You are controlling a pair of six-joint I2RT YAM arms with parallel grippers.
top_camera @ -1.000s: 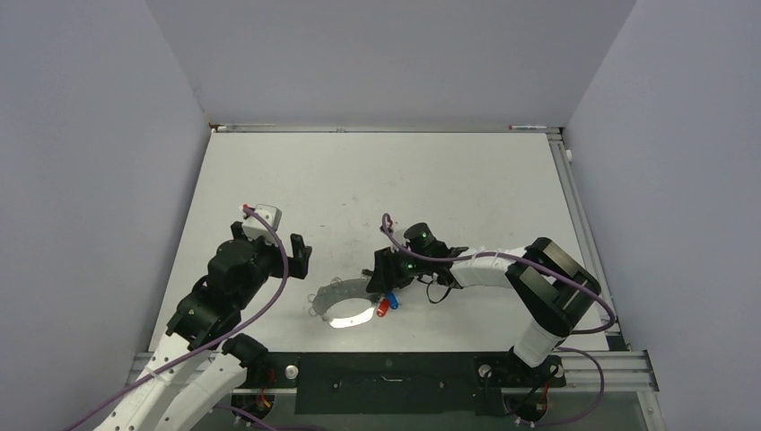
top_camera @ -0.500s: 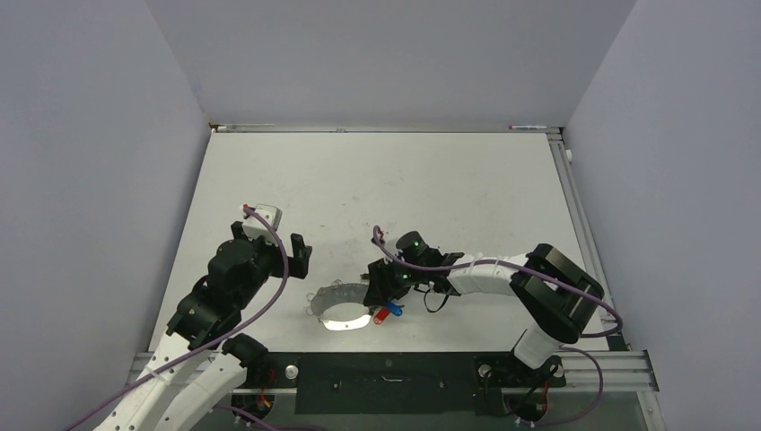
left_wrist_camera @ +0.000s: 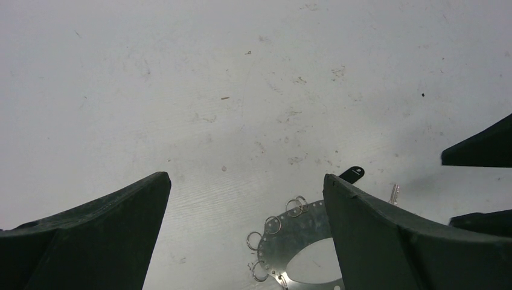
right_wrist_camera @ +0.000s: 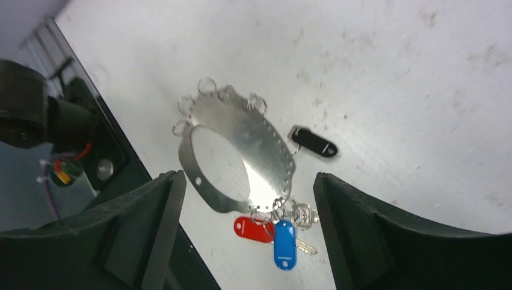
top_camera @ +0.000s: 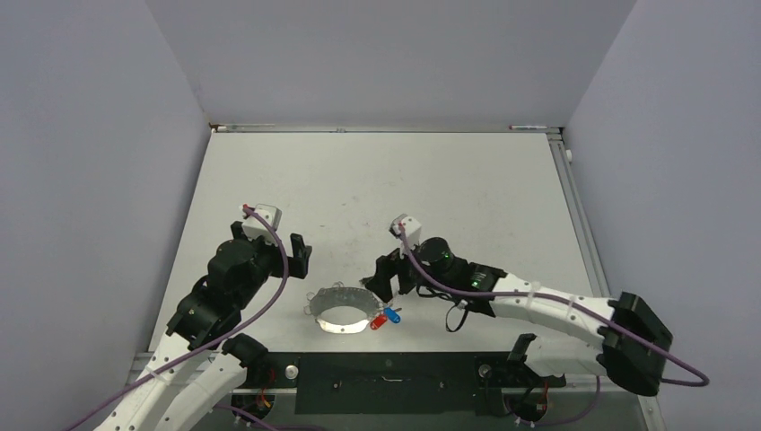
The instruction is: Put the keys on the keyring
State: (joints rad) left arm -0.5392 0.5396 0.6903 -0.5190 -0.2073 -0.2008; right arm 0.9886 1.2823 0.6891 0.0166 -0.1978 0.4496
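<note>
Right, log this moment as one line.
left hand: open, empty | right hand: open, above flat silver metal keyring | red plastic-headed key, blue plastic-headed key: at its edge | black plastic-headed key: beside rim

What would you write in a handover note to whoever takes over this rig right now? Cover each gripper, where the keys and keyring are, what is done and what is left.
Left gripper: open, empty, hovering over the table left of the keyring.
Right gripper: open, empty, above the keyring.
Keyring: flat on the table, near its front edge.
Done: red key and blue key look hooked to small rings on its rim.
Unsure: black key lies at the rim by a small ring; I cannot tell whether it is linked.
Left: check the black key and attach it if loose.
</note>
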